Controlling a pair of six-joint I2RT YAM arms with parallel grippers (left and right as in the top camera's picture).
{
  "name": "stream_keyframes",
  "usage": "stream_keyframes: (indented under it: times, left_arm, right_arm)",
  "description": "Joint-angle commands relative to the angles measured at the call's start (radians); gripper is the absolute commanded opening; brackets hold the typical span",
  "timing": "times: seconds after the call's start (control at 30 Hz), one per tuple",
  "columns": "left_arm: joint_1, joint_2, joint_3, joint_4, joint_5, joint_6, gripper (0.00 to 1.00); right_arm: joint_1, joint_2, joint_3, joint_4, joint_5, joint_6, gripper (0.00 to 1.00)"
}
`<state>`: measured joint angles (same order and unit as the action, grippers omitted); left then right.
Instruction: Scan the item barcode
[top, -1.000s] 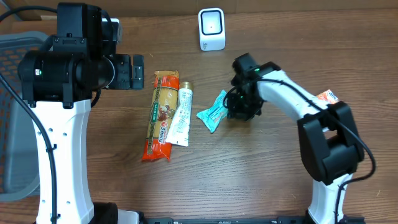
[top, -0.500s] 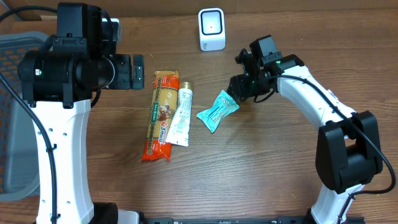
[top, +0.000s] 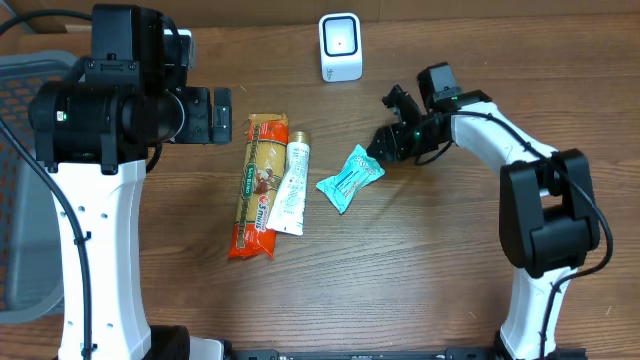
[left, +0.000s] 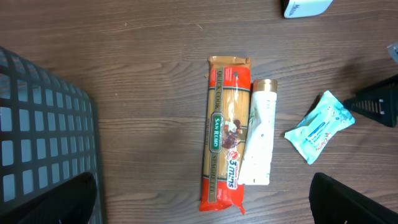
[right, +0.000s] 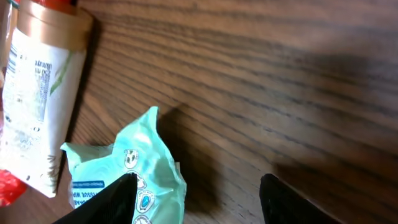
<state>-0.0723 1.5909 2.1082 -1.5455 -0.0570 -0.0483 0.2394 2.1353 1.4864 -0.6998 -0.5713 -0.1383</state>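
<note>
The teal pack (top: 351, 177) lies flat on the surface (top: 420, 260) near the middle, free of any grip. The right fingers (right: 118, 202) stand apart with part of the pack and some wood showing between them. In the right wrist view one finger overlaps the pack's edge, but I cannot tell whether it touches. Overhead, the right arm reaches in from the right, its tip just right of the pack and a little farther back.

Left of the pack lie a white tube (top: 291, 185) and an orange pasta packet (top: 258, 185), side by side and touching. The scanner (top: 340, 46) stands at the far edge, well apart from all three. The left fingers (left: 357, 199) are spread wide and hold nothing, above the surface just left of the pasta. A basket (top: 30, 180) sits at the far left.

The pack looks to be the item in hand, and the step seems to be the pickup, with the scan not yet begun. The next move calls for bringing the right fingers down astride the pack and closing on its crinkled edge. The pack then has to be lifted and carried to the scanner with the barcode facing its window. No barcode on the pack can be made out here, so it may need turning. The wrapper is thin and soft and could slip or fold in the grip.
</note>
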Motion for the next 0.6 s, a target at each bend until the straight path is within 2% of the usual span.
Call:
stream_keyframes:
  times: [0.0,0.1,0.2,0.33,0.5,0.57]
  left_arm:
    - [-0.006,0.006,0.008,0.002,-0.002,0.019,1.0]
    - [-0.006,0.006,0.008,0.002,-0.002,0.019,1.0]
    - [-0.006,0.006,0.008,0.002,-0.002,0.019,1.0]
    - [-0.006,0.006,0.008,0.002,-0.002,0.019,1.0]
    - [-0.006,0.006,0.008,0.002,-0.002,0.019,1.0]
    - [-0.006,0.006,0.008,0.002,-0.002,0.019,1.0]
  right_arm:
    - [0.013,0.042,0.002,-0.005,-0.118,-0.028,0.63]
    - [0.023,0.058,0.002,-0.01,-0.18,-0.026,0.61]
    - [0.048,0.08,0.001,-0.027,-0.232,0.011,0.53]
    - [0.077,0.099,0.001,-0.035,-0.231,0.091,0.28]
    - [0.088,0.1,0.001,-0.026,-0.232,0.113,0.06]
    - [0.086,0.1,0.001,-0.028,-0.241,0.113,0.04]
